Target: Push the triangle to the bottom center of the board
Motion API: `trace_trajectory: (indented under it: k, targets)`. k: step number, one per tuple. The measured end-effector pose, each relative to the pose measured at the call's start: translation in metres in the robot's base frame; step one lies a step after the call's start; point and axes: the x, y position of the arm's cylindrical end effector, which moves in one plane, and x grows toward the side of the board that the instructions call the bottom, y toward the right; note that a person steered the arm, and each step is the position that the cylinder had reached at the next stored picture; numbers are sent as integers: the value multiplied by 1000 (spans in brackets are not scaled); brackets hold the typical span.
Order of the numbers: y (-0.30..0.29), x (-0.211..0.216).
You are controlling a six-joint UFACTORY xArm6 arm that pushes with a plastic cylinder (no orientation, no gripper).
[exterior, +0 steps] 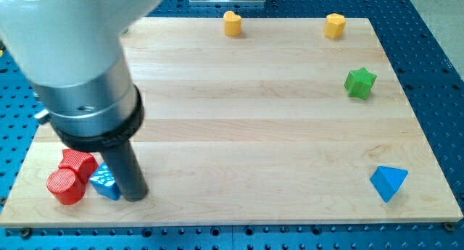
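The wooden board (239,119) fills most of the view, lying on a blue perforated table (435,32). The arm (72,69) is next in bulk, a pale housing and metal collar coming in from about ten o'clock and narrowing to the dark rod (127,170). There are no jaws on this rig, so nothing is open, closed or held; the rod simply ends in my tip (135,196), which stands near the board's seven o'clock corner. Just to its nine o'clock side, touching or nearly touching the rod, sits a blue block (106,182) partly hidden behind it, its shape unclear. Further toward nine o'clock from that are a red cylinder (65,186) and, just behind it, a second red block (78,163), pressed close together. The blue triangle (388,182), the task's piece, lies at about four o'clock on the board, near the right edge and well apart from my tip. A green star (359,82) sits at about two o'clock. A yellow hexagon-like block (334,25) is near the one o'clock corner, and a yellow heart-like block (232,23) stands at twelve o'clock by the top edge.
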Motion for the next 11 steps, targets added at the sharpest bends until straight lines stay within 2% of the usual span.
trace_trajectory:
  k: [1, 2, 3, 5, 6, 7, 9, 10, 11]
  targets:
    - [26, -20]
    - [92, -60]
    - [182, -71]
    - [415, -65]
    - [463, -20]
    - [429, -4]
    - [213, -9]
    - [218, -12]
    - [261, -10]
